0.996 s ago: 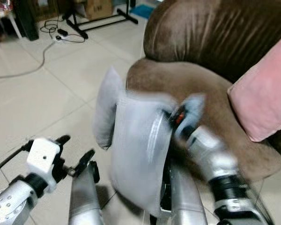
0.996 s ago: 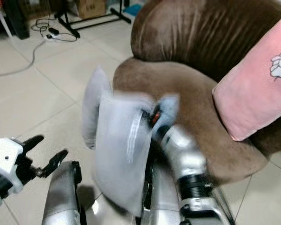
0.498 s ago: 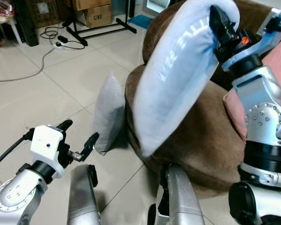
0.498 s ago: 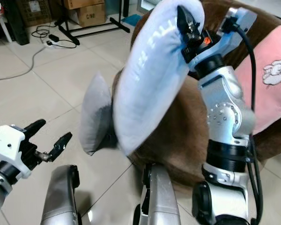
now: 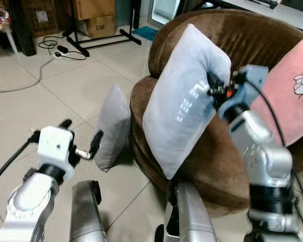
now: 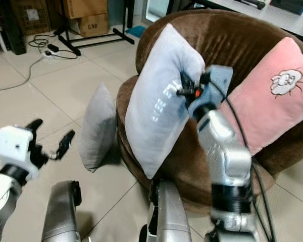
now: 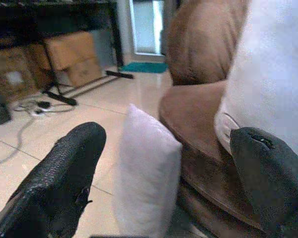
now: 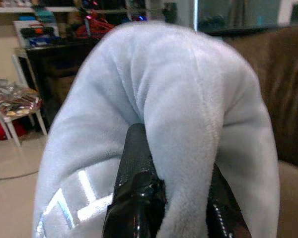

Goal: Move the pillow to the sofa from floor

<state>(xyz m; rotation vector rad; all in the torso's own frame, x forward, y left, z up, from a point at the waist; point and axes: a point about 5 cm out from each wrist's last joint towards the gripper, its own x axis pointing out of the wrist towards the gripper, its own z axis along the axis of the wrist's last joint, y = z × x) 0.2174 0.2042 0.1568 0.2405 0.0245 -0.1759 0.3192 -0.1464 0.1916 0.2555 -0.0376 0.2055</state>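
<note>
pale blue pillow (image 5: 184,96) pinched between right fingers (image 8: 139,183), seemingly over sofa (image 5: 232,151)

The pale blue fleecy cloth pillow (image 5: 184,96) looks soft and matt. The round brown sofa (image 5: 252,45) wears velvety suede-like fabric. The glossy cream floor tiles (image 5: 45,96) reflect light. The right pincer (image 8: 161,198) shows textured black fingers (image 8: 136,163).
</note>
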